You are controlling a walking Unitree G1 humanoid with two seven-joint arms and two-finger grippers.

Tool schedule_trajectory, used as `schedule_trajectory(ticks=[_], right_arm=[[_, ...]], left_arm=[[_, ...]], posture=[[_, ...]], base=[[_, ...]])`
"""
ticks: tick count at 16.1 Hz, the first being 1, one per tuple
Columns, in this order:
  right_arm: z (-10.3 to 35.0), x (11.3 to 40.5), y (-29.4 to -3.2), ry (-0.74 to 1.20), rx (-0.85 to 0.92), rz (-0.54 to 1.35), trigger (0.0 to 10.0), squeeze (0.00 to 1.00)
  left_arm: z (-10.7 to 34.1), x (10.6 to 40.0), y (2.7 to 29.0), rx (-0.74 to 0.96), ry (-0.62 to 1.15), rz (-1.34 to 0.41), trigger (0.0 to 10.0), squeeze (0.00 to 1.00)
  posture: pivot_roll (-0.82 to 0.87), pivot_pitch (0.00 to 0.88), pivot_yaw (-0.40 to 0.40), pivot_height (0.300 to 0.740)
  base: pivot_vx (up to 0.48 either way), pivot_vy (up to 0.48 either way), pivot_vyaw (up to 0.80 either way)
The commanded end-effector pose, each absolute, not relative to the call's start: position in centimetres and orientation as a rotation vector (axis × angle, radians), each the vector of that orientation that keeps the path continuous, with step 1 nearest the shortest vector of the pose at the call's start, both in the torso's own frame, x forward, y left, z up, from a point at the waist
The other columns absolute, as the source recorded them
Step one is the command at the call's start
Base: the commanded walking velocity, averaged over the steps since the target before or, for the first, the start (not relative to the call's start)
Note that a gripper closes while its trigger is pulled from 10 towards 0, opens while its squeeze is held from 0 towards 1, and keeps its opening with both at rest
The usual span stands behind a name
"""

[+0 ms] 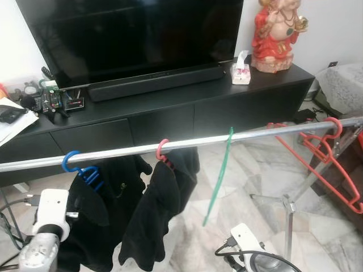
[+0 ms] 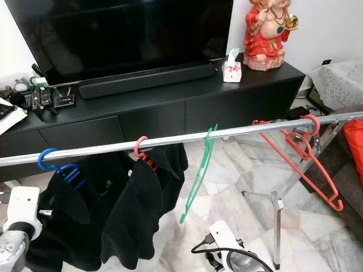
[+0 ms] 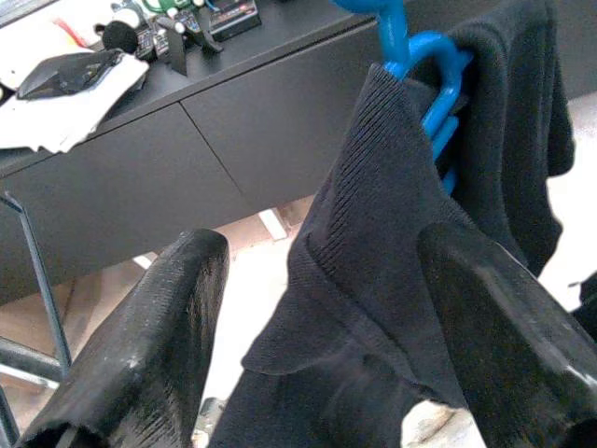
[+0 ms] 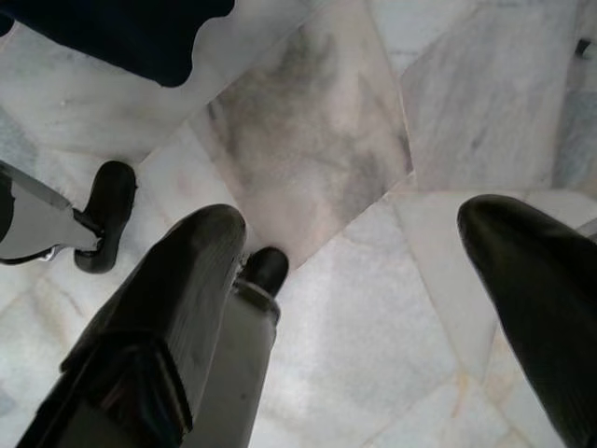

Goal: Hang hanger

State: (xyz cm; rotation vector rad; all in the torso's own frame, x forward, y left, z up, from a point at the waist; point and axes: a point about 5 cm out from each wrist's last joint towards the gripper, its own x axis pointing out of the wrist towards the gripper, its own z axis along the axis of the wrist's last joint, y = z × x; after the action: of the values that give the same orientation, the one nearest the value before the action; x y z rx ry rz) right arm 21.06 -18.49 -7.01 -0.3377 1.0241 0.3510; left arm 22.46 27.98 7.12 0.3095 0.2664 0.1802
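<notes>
On the metal rail (image 2: 170,139) hangs the green hanger (image 2: 199,173), between black clothes (image 2: 130,209) and red hangers (image 2: 298,158). Both the left gripper (image 3: 326,336) and right gripper (image 4: 359,308) are spread, empty.

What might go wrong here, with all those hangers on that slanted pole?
The rail slopes, so the bare green hanger might slide along it. The red hangers sit near its far end by the stand and could tangle. The left gripper, open right by the black garment on the blue hanger, might snag the cloth and pull it askew. The right gripper hangs open above the marble floor.
</notes>
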Motion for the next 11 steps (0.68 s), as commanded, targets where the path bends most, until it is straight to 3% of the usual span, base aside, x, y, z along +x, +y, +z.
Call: schedule_trajectory(ticks=[1,4,11], right_arm=[[-7.1,21.0,-18.4,1.026,-0.325,0.350,10.0,0.00],[-7.0,21.1,-18.4,1.023,-0.329,0.356,10.0,0.00],[-6.9,21.2,-18.4,1.024,-0.324,0.363,10.0,0.00]], left_arm=[[7.2,22.4,28.5,0.313,0.267,0.182,10.0,0.00],[6.7,23.8,29.2,0.319,0.241,0.258,10.0,0.00],[5.1,25.5,30.5,0.260,0.341,0.125,10.0,0.00]], posture=[[-0.12,0.000,0.029,0.740],[-0.12,0.000,0.018,0.740],[-0.13,0.000,0.010,0.740]], base=[[0.000,0.000,0.00],[0.000,0.000,0.00],[0.000,0.000,0.00]])
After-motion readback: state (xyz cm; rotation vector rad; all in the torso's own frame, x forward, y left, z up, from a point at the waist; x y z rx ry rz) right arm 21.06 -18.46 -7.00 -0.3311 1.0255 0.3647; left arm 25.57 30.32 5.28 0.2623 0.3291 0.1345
